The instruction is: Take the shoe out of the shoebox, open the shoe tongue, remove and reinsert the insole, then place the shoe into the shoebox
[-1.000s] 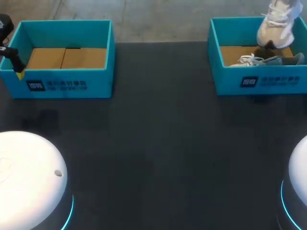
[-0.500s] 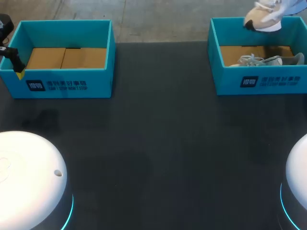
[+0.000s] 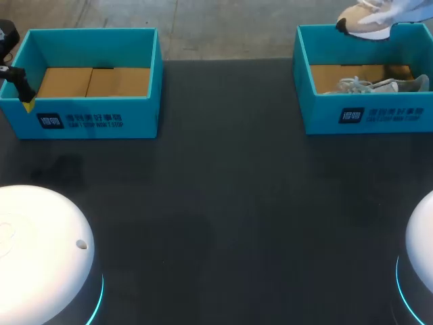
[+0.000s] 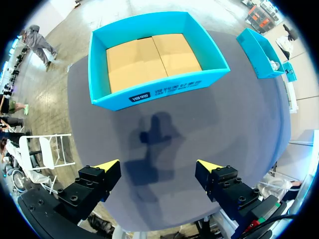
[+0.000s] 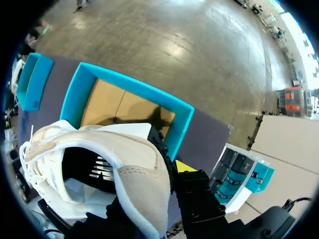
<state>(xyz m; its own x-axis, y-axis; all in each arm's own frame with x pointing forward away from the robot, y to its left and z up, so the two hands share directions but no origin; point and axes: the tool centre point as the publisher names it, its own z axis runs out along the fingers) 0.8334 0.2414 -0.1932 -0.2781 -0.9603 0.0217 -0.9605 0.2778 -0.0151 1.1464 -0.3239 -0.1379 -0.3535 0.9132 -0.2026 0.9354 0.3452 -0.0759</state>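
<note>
A beige and white lace-up sneaker (image 3: 365,17) hangs in the air above the far edge of a teal cardboard shoebox (image 3: 318,115) at the table's far right. The right gripper (image 5: 168,172) grips it by the heel collar. A second, grey and white sneaker (image 3: 379,85) lies inside that box. At the far left, the left gripper (image 4: 158,167) hovers over the dark table (image 3: 223,203) with its fingers spread wide and holding nothing. It is just beside a second teal shoebox (image 3: 95,120) that shows its brown cardboard floor.

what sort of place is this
Likely a robot test bench: a dark table bearing the left shoebox and right shoebox, with a shoe held up in the right gripper.
</note>
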